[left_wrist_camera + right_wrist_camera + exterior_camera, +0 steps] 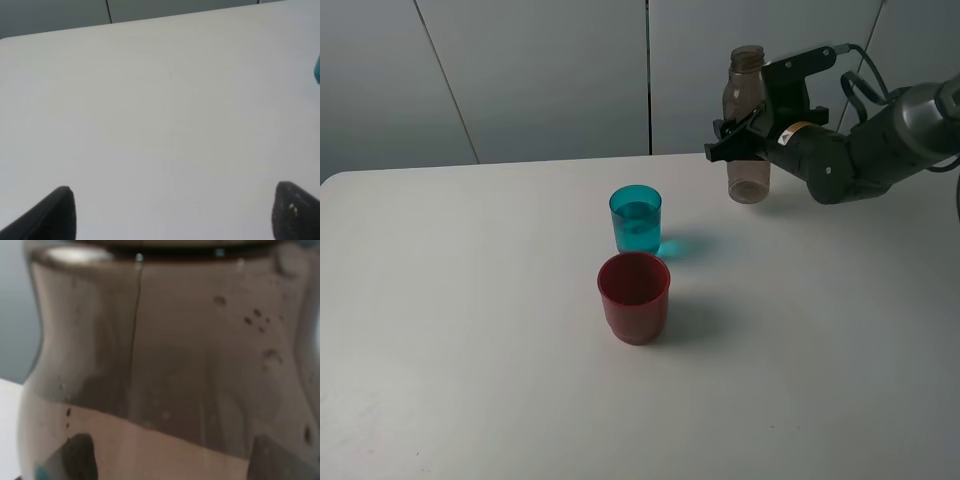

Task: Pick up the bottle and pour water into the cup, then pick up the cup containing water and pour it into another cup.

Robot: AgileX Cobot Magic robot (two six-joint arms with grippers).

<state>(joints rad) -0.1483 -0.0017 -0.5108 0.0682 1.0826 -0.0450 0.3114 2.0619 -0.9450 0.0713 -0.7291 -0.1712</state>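
The smoky grey-brown bottle (750,182) stands upright at the table's back right, with my right gripper (740,140) shut around its middle. Whether its base touches the table I cannot tell. The bottle (165,365) fills the right wrist view, and the dark fingertips (75,455) show through its wall. The teal cup (636,218) holds water and stands mid-table. Just in front of it is the red cup (634,296), upright. My left gripper (172,215) is open over bare table, with a sliver of the teal cup (317,70) at the picture's edge.
The white table (470,330) stretches wide to the left and front of the cups. A grey panelled wall (540,70) runs behind its far edge. The right arm and its cables (880,140) reach in from the right.
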